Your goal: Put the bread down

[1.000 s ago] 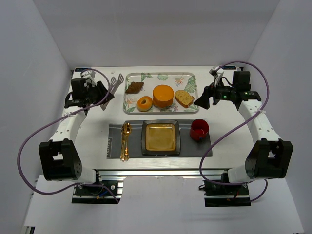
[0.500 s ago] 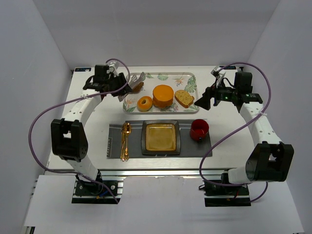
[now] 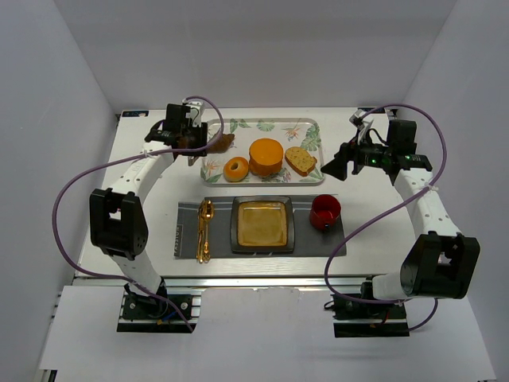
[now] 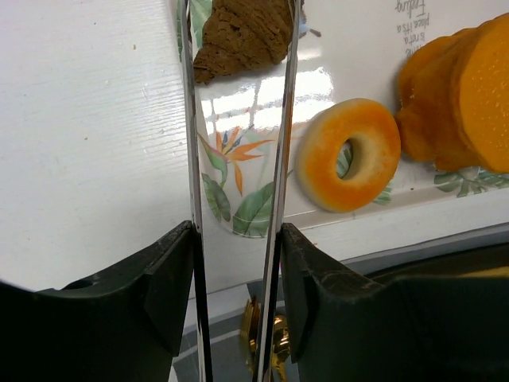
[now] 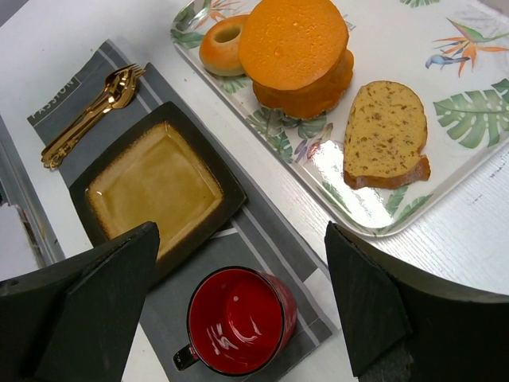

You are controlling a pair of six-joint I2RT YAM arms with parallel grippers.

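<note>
The bread (image 4: 242, 36) is a small dark brown pastry, lumpy and ridged like a croissant. It lies at the left end of the floral tray (image 3: 262, 126), by the far edge of the counter. My left gripper (image 4: 235, 231) is clamped on thin metal tongs (image 4: 193, 159), whose 2 blades stand either side of the bread; I cannot tell whether they squeeze it. 1 second ago this arm hung near the left edge; now it reaches in over the tray, and the bread lies where it lay. My right gripper (image 5: 238, 239) is spread wide near the right edge. The tray also carries a ring donut (image 4: 347, 155), an orange block (image 5: 296, 52) and a speckled slice (image 5: 386, 131). A dark square plate (image 5: 155, 183) and a red cup (image 5: 236, 318) sit on a grey mat (image 3: 334, 243) by the near edge.
</note>
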